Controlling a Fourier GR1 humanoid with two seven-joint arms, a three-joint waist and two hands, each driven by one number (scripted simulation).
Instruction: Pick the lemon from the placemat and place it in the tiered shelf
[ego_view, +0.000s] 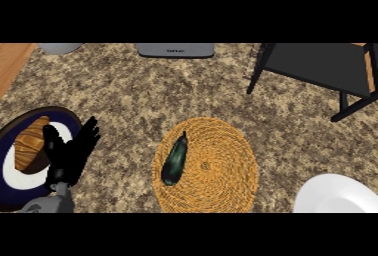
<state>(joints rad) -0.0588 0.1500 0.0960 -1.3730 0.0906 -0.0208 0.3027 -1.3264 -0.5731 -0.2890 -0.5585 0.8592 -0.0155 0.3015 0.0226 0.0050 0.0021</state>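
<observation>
A: So, lemon? None in view. On the mat (214, 170) lies a dark green long vegetable (175, 160), more like a cucumber or small eggplant, along the mat's left side.

B: Then the task's thing, if that is it, is on the mat, untouched?

A: Yes. Nothing holds it. Left hand (70, 150) is at the near left, fingers straight and spread, pointing up, over the rim of a dark plate (15, 195) with bread (31, 145) on it. Resting, I'd say.

B: Right hand?

A: Not in view.

B: Shelf?

A: Far right, black frame (310, 65), well apart from the mat. Nothing visible on it from here.

B: Progress?

A: I'd judge none: pick, carry and place all left. White plate (336, 195) near right, grey appliance (176, 50) at far edge, both not involved.
</observation>
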